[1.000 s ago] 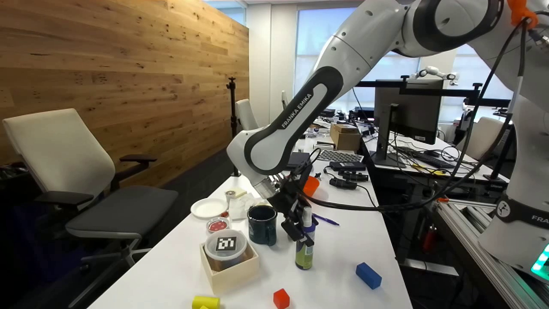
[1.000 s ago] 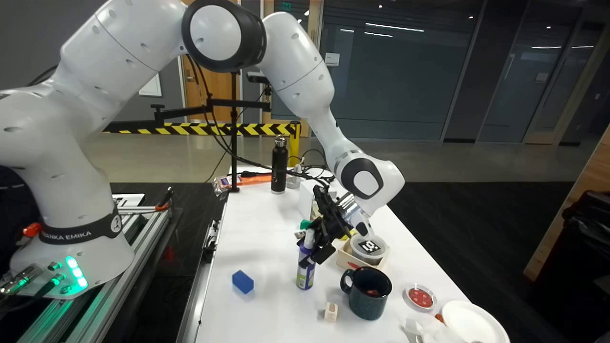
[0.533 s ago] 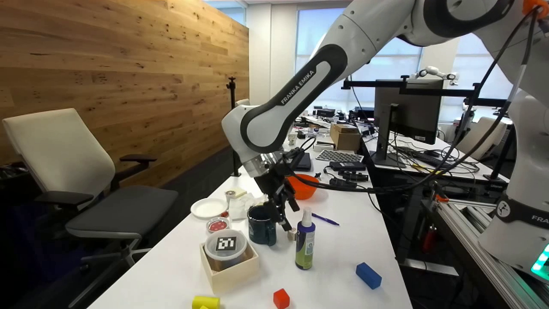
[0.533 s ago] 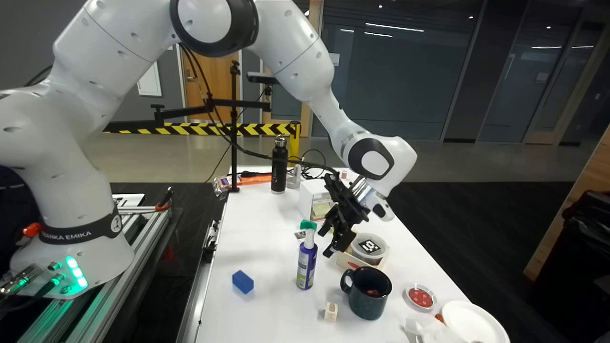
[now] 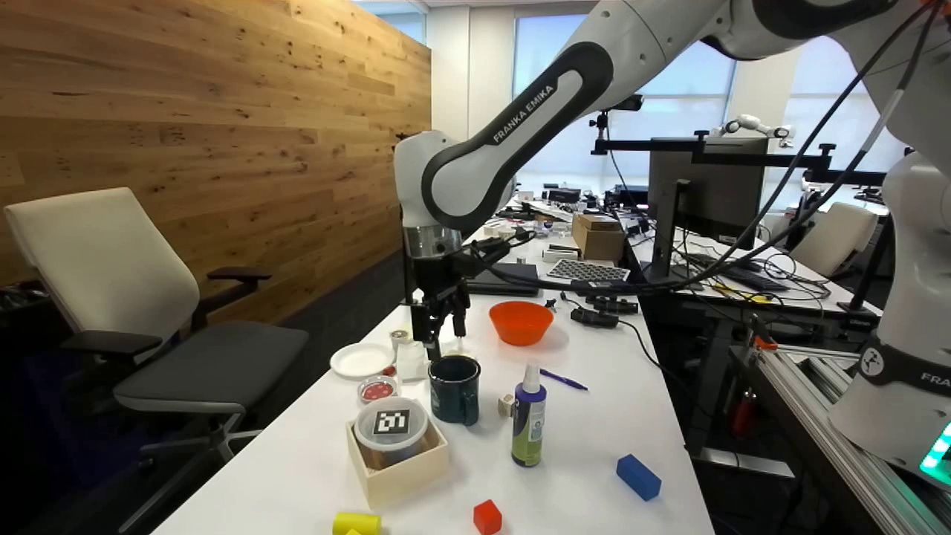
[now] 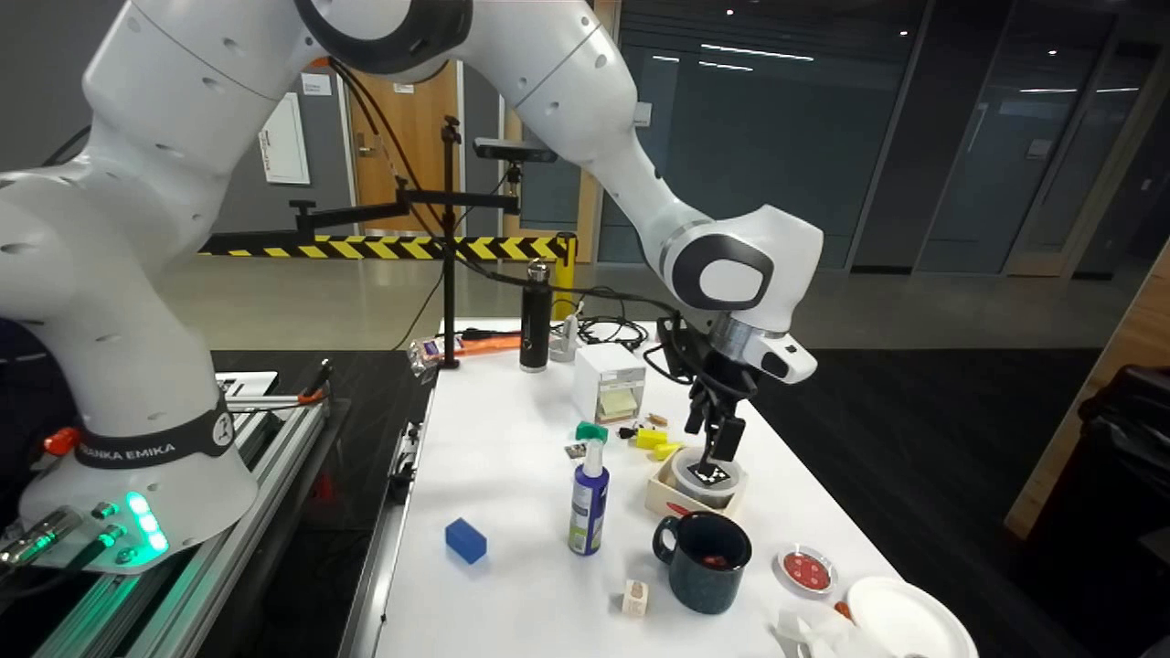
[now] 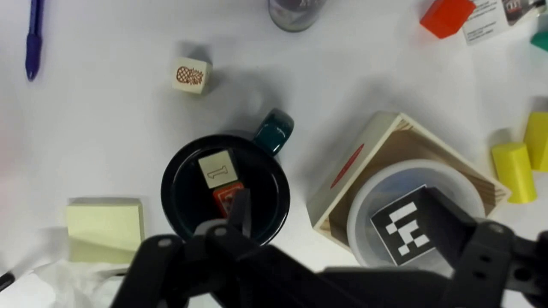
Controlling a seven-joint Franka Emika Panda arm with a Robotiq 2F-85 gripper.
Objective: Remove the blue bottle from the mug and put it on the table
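The blue-purple spray bottle with a white top (image 5: 529, 422) stands upright on the white table, and also shows in an exterior view (image 6: 588, 508). Its lower end is at the top edge of the wrist view (image 7: 295, 13). The dark green mug (image 5: 453, 390) stands beside it, apart from it; it also shows in an exterior view (image 6: 706, 568). In the wrist view the mug (image 7: 279, 188) holds a cream block and a red block; part of its inside is hidden by a finger. My gripper (image 7: 336, 196) is open and empty, pointing down above the table, away from the bottle.
A wooden box (image 7: 342, 188) with a lidded round tub stands near the mug. A small cream cube (image 7: 191, 76) lies between mug and bottle. A blue block (image 5: 638, 477), a red block (image 5: 487, 517), an orange bowl (image 5: 521, 324) and a white plate (image 5: 362, 361) are around.
The gripper was at the bottle's upper part one second ago. It has moved up and away from it and turned to point downward. The bottle and mug have not moved.
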